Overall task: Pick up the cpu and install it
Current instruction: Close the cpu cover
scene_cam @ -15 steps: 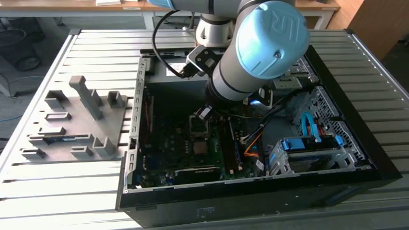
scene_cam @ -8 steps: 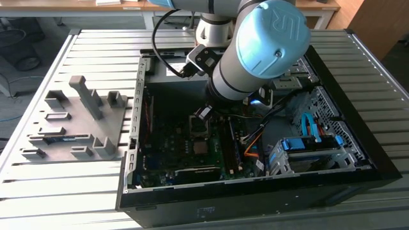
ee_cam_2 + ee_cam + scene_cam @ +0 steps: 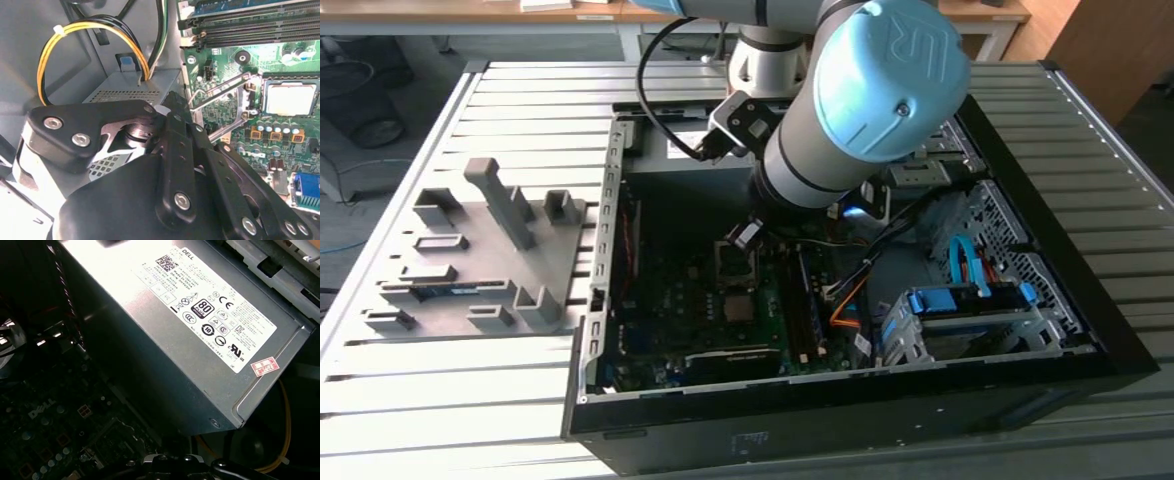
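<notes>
Exterior view: shows grey tubular robot arm with glossy pale-blue joint cap bent steeply down into open black sheet-metal computer case, wrist low over the board. Puts black gripper just above the socket area of the dark green circuit-board motherboard. Gripper is closed.

Second wrist view: shows matte black linkage bars with silver screw heads in the foreground. Finds small flat square cpu with pale silver-grey metal top lying flat in its square socket on the motherboard, apart from the linkage bars. Notes thin bare-metal retention frame tilted up, just beside the cpu. Notes long black memory slots near the socket. Notes yellow and black cable bundle arching into the perforated end of large grey sheet-metal power-supply box.

First wrist view: shows the power-supply box's smooth side with white label.

Exterior view's left, outside the case: shows grey plastic fixture blocks on ribbed metal table.
</notes>
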Robot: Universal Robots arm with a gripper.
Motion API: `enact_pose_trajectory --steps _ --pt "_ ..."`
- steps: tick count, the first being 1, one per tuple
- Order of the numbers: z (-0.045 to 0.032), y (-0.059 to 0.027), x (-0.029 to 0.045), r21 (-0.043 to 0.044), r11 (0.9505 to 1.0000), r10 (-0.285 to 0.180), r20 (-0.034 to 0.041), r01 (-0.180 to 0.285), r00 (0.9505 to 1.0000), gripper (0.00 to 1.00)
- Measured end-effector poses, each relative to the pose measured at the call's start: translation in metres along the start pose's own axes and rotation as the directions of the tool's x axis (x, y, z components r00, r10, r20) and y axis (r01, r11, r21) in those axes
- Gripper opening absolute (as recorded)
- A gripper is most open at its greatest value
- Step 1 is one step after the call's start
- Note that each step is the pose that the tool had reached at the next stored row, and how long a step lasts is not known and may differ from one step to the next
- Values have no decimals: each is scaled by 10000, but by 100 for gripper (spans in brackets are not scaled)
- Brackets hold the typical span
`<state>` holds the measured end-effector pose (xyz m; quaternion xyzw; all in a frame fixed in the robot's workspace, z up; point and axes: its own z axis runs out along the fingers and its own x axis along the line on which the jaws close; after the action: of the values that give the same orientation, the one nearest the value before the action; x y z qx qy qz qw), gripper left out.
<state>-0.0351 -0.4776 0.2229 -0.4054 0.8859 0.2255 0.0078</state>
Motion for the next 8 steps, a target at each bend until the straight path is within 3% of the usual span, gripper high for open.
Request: enact_pose_trajectory --steps 8 --pt "-13 4 -2 -6 10000 -23 -9 23 10000 10"
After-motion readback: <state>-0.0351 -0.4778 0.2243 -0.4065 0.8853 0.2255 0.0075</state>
